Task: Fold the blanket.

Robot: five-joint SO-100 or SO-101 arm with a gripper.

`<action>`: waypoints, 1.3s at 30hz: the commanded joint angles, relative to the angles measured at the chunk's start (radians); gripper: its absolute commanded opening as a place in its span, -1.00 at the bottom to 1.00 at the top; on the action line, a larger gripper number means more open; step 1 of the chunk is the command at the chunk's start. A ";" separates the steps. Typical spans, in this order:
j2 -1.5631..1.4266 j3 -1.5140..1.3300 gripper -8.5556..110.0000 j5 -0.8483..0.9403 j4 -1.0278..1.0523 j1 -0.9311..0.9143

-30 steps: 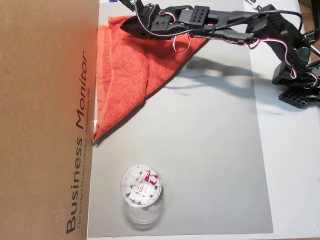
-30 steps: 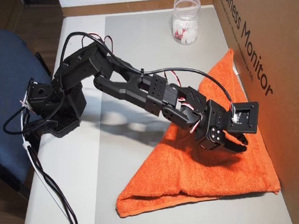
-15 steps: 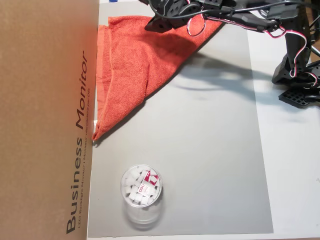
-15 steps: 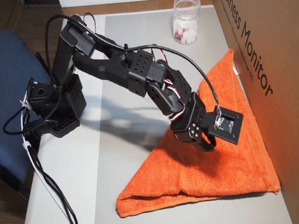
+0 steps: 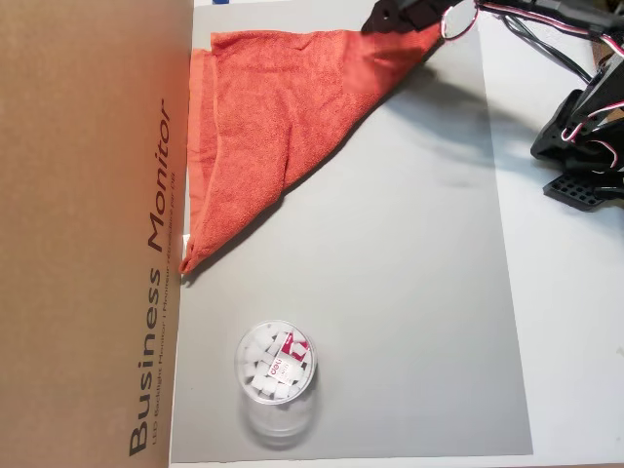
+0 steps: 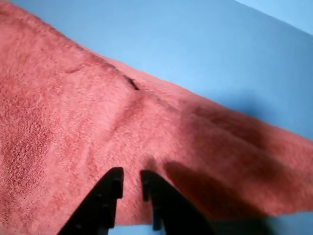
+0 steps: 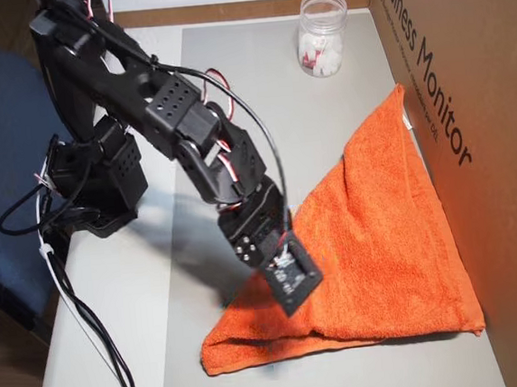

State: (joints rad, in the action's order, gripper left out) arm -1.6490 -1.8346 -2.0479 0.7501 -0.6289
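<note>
My gripper (image 6: 131, 185), fingers nearly together and holding nothing, has moved sideways over the blanket (image 7: 373, 256) since 1 second ago. The blanket lies folded in a triangle on the mat (image 5: 409, 292) against the box (image 5: 88, 234). I judge the fold done.

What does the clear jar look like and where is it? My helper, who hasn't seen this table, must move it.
Start at the tall cardboard box printed "Business Monitor" along one side of the grey mat. Follow it away from the orange blanket folded into a triangle. The clear jar stands alone on the mat beside the box, the only see-through thing, filled with small white pieces.
</note>
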 commanded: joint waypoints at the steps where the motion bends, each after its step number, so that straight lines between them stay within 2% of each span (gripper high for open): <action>1: -0.172 -0.094 -0.73 -0.072 0.003 -0.021; 12: -0.535 -0.469 -0.57 -0.299 -0.012 -0.124; 18: -0.597 -0.554 -0.56 -0.382 -0.021 -0.186; 21: -0.594 -0.606 -0.57 -0.463 -0.098 -0.222; 39: -0.584 -0.813 -0.57 -0.479 -0.397 -0.272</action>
State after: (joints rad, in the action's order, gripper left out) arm -2.2197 -2.6446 -2.5203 0.3958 -0.8958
